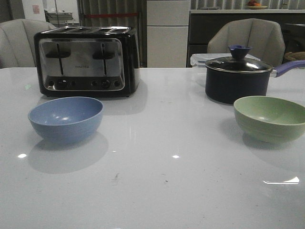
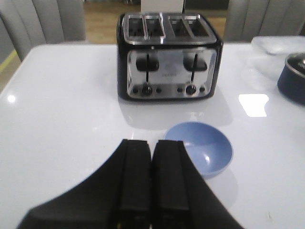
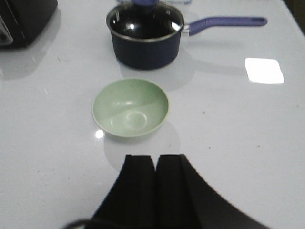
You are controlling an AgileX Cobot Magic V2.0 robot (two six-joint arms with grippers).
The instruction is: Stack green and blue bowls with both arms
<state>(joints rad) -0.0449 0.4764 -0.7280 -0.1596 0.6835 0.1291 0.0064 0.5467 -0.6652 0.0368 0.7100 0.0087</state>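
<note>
Both grippers, left (image 2: 151, 183) and right (image 3: 155, 188), sit pressed closed, empty; blue bowl (image 1: 66, 118) at nine o'clock, green bowl (image 1: 270, 117) at three, mouths upward, green's rim cropped.

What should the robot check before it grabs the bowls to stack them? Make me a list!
1. Blue bowl upright and empty: ok.
2. Green bowl upright and empty: ok.
3. Bowls apart, nothing between them on the table: ok.
4. Left gripper jaws open for grabbing: not ok, they are shut, holding nothing.
5. Right gripper jaws open: not ok, shut too.
6. Saucepan clear of the green bowl: ok, it stands just behind, apart.
</note>
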